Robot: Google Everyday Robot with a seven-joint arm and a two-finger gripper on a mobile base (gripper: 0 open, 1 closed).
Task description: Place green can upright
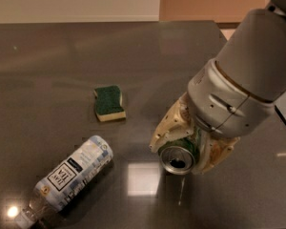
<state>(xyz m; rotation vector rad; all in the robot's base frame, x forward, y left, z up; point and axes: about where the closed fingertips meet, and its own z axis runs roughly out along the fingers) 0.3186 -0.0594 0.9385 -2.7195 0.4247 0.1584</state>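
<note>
The gripper (179, 155), at near right, clamps the can (176, 159) between its cream fingers (165, 130), silver top tilted toward the camera. A sponge (108, 102) lies farther left. A bottle (71, 174) lies on its side, near left, on the table (47, 70).

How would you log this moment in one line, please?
gripper: shut on green can, right of sponge | can: silver end toward camera, not released | bottle: lying, front left

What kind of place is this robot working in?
Likely a kitchen or break-room counter: a dark glossy countertop, a green-topped sponge, a tea bottle lying on its side, and the gripper at right holding a green can.
</note>
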